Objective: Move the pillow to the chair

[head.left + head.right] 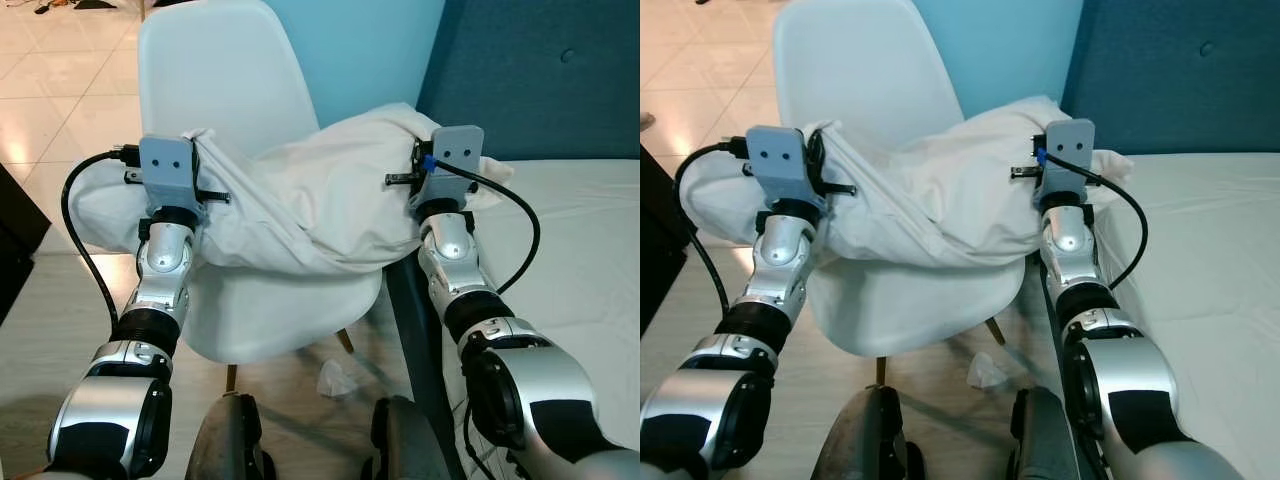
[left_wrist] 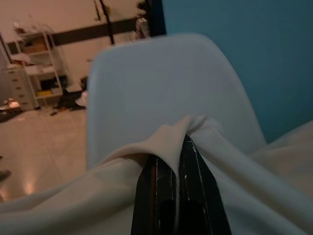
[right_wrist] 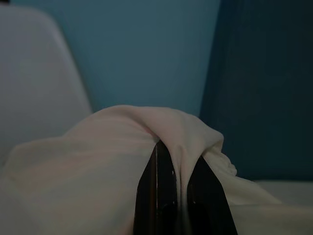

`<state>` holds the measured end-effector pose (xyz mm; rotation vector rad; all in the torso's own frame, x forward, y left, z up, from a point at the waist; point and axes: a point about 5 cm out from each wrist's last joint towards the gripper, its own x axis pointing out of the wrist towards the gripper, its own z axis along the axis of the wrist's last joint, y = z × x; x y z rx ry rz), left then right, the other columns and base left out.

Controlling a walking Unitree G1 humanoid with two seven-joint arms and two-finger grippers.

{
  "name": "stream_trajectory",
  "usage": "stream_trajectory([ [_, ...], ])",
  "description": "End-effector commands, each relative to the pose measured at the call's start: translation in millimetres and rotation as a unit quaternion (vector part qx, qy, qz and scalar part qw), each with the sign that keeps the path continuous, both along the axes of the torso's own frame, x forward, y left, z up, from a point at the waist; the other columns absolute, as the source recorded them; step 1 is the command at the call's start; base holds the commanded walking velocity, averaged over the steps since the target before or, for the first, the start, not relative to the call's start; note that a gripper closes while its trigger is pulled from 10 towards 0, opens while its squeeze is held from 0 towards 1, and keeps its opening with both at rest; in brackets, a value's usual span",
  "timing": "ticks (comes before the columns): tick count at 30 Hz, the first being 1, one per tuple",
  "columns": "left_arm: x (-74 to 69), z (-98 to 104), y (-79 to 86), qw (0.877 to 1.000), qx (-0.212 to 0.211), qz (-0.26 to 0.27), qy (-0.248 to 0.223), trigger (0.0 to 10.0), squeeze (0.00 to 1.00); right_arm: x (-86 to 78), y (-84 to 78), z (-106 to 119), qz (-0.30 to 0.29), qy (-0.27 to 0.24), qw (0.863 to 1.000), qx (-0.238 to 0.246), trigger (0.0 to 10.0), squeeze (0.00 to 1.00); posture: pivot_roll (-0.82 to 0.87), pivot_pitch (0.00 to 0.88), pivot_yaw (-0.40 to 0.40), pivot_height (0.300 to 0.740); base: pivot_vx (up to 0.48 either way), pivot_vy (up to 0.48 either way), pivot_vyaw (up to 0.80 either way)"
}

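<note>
Now both arms outstretched, left hand (image 2: 178, 161) and right hand (image 3: 178, 164) each pinching the pillow (image 1: 320, 195) over the chair (image 1: 215, 60).

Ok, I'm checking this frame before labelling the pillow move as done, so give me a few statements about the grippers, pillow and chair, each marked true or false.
1. Both grippers are shut on pillow fabric. True: the left gripper and the right gripper each pinch a fold of the white pillow.
2. The pillow lies flat on the bed. False: it is held over the seat of the white chair, beside the bed.
3. The chair is dark blue. False: it is white; the headboard is dark blue.
4. A crumpled bit of white paper or plastic lies on the floor under the chair. True.
5. The left gripper holds the chair's backrest. False: it grips pillow fabric only.
</note>
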<state>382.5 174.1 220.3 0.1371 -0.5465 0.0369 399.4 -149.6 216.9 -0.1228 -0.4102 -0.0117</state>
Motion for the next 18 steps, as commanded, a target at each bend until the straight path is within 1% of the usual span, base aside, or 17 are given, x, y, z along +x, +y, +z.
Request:
stream_trajectory([
  [1,-0.1,-13,-6.1,1.000,0.004,-0.011,0.026,10.0,0.00,-4.6,9.4,-10,0.022,-0.002,1.000,-0.011,10.0,0.00,0.05,0.224,0.005,0.601,0.000,0.000,0.00],
  [2,-0.9,-23,-8.2,0.999,0.003,-0.011,0.045,10.0,0.00,-6.7,11.8,-18,0.028,0.005,1.000,-0.012,10.0,0.00,0.04,0.232,0.005,0.601,0.000,0.000,0.00],
  [3,-0.9,-23,-8.2,0.999,0.003,-0.011,0.045,10.0,0.00,-6.7,11.8,-18,0.028,0.005,1.000,-0.012,10.0,0.00,0.04,0.232,0.005,0.601,0.000,0.000,0.00],
  [4,-2.0,-41,-10.8,0.996,0.002,-0.011,0.087,10.0,0.00,-9.4,16.3,-31,0.040,0.029,0.999,-0.014,10.0,0.00,0.04,0.238,0.006,0.601,0.000,0.000,0.00],
  [5,-2.5,-49,-11.6,0.994,0.003,-0.008,0.108,10.0,0.00,-10.1,18.6,-38,0.046,0.049,0.998,-0.016,10.0,0.00,0.03,0.250,0.008,0.601,0.000,0.000,0.00],
  [6,-3.7,-59,-11.3,0.991,0.000,-0.004,0.132,10.0,0.00,-11.5,22.7,-50,0.058,0.080,0.995,-0.027,10.0,0.00,0.03,0.255,0.008,0.601,0.000,0.000,0.00],
  [7,-4.7,-66,-11.1,0.989,-0.002,-0.001,0.146,10.0,0.00,-12.8,25.5,-58,0.066,0.101,0.992,-0.034,10.0,0.00,0.03,0.255,0.008,0.601,0.000,0.000,0.00],
  [8,-5.3,-72,-11.8,0.987,0.008,0.002,0.163,10.0,0.00,-14.5,26.6,-65,0.066,0.119,0.990,-0.039,10.0,0.00,0.02,0.276,0.004,0.601,0.000,0.000,0.00],
  [11,-4.8,-82,-16.2,0.979,0.012,-0.006,0.201,10.0,0.00,-16.9,27.8,-77,0.061,0.149,0.986,-0.037,10.0,0.00,0.02,0.283,0.002,0.601,0.000,0.000,0.00],
  [12,-4.8,-82,-16.2,0.979,0.012,-0.006,0.201,10.0,0.00,-16.9,27.8,-77,0.061,0.149,0.986,-0.037,10.0,0.00,0.02,0.283,0.002,0.601,0.000,0.000,0.00],
  [13,-3.8,-84,-18.7,0.977,0.009,-0.015,0.214,10.0,0.00,-16.7,28.5,-80,0.058,0.162,0.984,-0.042,10.0,0.00,0.02,0.292,-0.001,0.601,0.000,0.000,0.00],
  [14,-2.4,-90,-21.7,0.968,0.002,-0.024,0.250,10.0,0.00,-16.4,29.1,-84,0.056,0.181,0.981,-0.041,10.0,0.00,0.02,0.300,-0.005,0.601,0.000,0.000,0.00],
  [15,-2.4,-90,-21.7,0.968,0.002,-0.024,0.250,10.0,0.00,-16.4,29.1,-84,0.056,0.181,0.981,-0.041,10.0,0.00,0.02,0.300,-0.005,0.601,0.000,0.000,0.00],
  [16,-2.1,-92,-22.1,0.966,0.001,-0.023,0.258,10.0,0.00,-16.2,28.9,-85,0.054,0.189,0.980,-0.040,10.0,0.00,0.02,0.303,-0.007,0.601,0.000,0.000,0.00],
  [17,-2.2,-96,-20.9,0.960,0.002,-0.015,0.278,10.0,0.00,-15.9,28.5,-88,0.053,0.203,0.977,-0.043,10.0,0.00,0.02,0.298,-0.010,0.601,0.000,0.000,0.00],
  [18,-2.2,-96,-20.9,0.960,0.002,-0.015,0.278,10.0,0.00,-15.9,28.5,-88,0.053,0.203,0.977,-0.043,10.0,0.00,0.02,0.298,-0.010,0.601,0.000,0.000,0.00],
])
